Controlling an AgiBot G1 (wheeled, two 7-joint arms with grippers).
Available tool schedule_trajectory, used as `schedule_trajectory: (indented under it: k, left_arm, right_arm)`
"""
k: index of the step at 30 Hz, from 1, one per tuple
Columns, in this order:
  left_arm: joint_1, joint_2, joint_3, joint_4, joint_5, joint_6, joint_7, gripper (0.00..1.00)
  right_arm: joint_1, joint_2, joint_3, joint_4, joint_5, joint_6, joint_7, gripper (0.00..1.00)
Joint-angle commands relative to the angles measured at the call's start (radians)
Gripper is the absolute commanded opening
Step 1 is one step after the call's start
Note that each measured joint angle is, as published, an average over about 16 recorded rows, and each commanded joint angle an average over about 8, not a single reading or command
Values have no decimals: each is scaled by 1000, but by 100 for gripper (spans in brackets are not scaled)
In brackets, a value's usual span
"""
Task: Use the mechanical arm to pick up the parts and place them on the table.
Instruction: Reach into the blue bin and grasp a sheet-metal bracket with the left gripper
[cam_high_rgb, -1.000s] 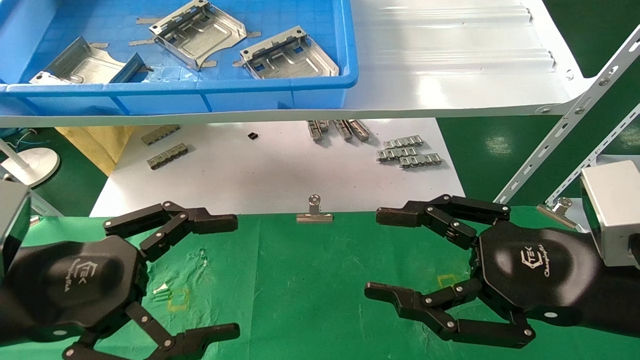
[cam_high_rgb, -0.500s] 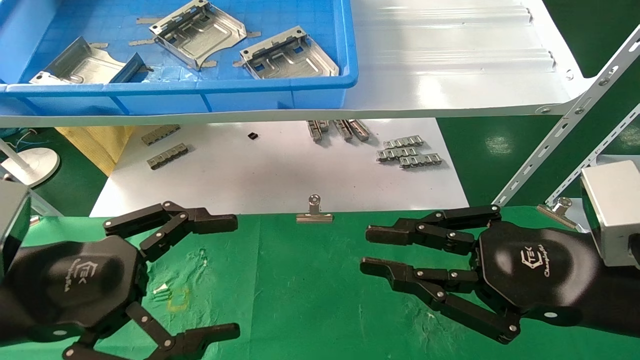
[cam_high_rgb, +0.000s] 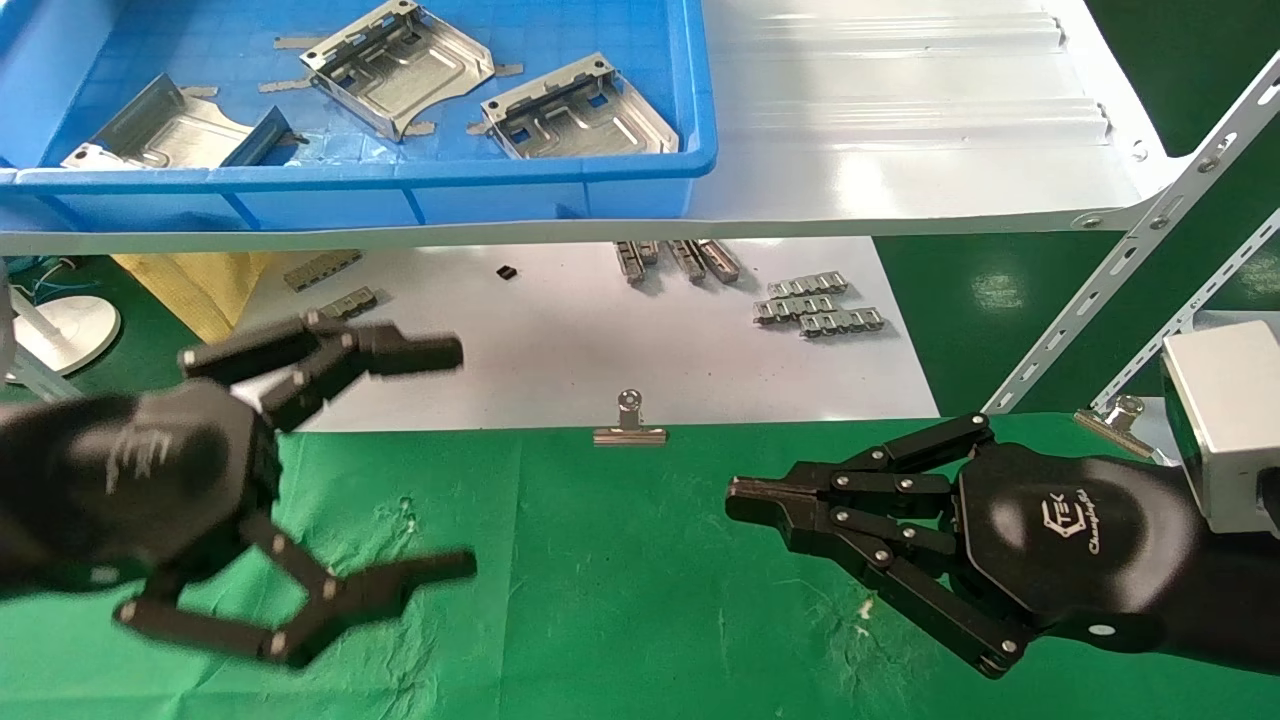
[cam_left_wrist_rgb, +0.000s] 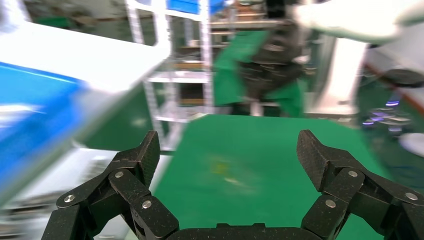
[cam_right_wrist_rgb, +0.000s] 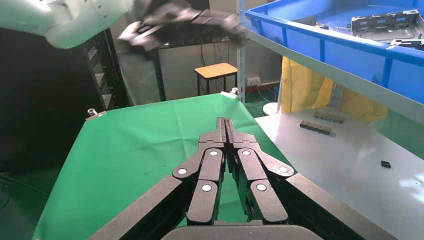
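Left gripper (cam_high_rgb: 455, 460): fingers spread, empty, over table (cam_high_rgb: 620, 600)
Right gripper (cam_high_rgb: 745, 492): fingers pressed together, pointing left
Parts (cam_high_rgb: 578, 110): flat in bin (cam_high_rgb: 560, 190)

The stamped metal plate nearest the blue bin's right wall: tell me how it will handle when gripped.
The plate looks like thin folded sheet metal, so probably stiff and light. Its glossy surface may slip between fingers. The folded-up edges should offer grip, and lying flat in the blue bin it shouldn't roll.

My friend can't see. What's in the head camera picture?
Two black robot grippers hover over the green table: the left gripper open, the right gripper shut and empty. Behind them, three shiny metal parts lie in a blue bin.
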Motion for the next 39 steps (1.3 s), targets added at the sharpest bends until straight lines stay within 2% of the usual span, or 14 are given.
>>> schedule_trajectory:
  k: [1,6,11,12,14,19,20,22,25,26,33,34,39]
  left_arm:
    - [-57,11,3,15,24,-14,-10,100]
    - [-299,134,56,302,186,-106,46,100]
    - [-505,275,113,618,354,-307,120,100]
    - [-539,302,125,674,386,-351,132,97]
    - [-597,348,150,769,440,-423,153,80]
    - [-703,431,203,948,536,-523,180,17]
    - [-718,444,212,975,551,-531,182,8]
    - [-741,465,230,1019,578,-541,183,0]
    - [-767,490,251,1069,608,-552,185,0]
    - [-774,496,256,1081,615,-557,186,0]
    - [-797,519,266,1138,631,-594,183,0]
    - [-798,521,266,1144,632,-595,181,0]
    - [-799,521,264,1168,628,-589,163,0]
  right_arm:
    - [0,0,0,0,0,0,0,0]
    - [0,0,0,0,0,0,0,0]
    - [0,0,0,0,0,0,0,0]
    - [0,0,0,0,0,0,0,0]
    - [0,0,0,0,0,0,0,0]
    - [0,0,0,0,0,0,0,0]
    - [0,0,0,0,0,0,0,0]
    - [0,0,0,0,0,0,0,0]
    - [0,0,0,0,0,0,0,3]
    - [0,0,0,0,0,0,0,8]
    - [0,0,0,0,0,0,0,93]
    - [0,0,0,0,0,0,0,100]
    - [0,0,0,0,0,0,0,100]
